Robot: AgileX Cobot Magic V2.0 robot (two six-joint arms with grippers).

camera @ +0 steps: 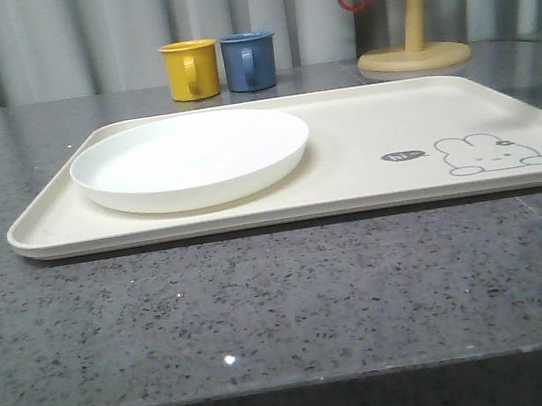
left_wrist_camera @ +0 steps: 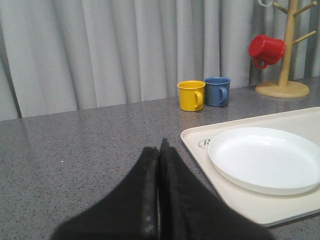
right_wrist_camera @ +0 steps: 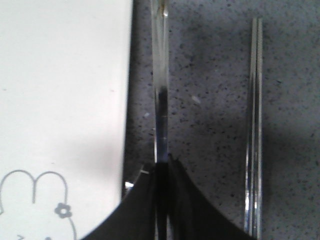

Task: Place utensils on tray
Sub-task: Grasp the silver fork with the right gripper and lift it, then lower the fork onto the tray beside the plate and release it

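Clamped between the right gripper's [right_wrist_camera: 162,172] closed black fingers: a slim shiny silver metal utensil handle [right_wrist_camera: 160,90], long axis running straight out from the fingertips, parallel to and just beside the cream rabbit-print tray's [right_wrist_camera: 65,100] edge. Paired silver chopsticks [right_wrist_camera: 255,125] lie parallel on the grey speckled countertop [right_wrist_camera: 210,75], further from the tray. Left gripper [left_wrist_camera: 159,150] closed, empty, beside the tray's other end.

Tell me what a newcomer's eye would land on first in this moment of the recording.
Probably the big cream tray across the grey table, with the round white plate on its left part and a rabbit drawing at its right end. Next, the right gripper, shut on a shiny metal utensil just off the tray's edge, with the chopsticks lying on the table beside it.
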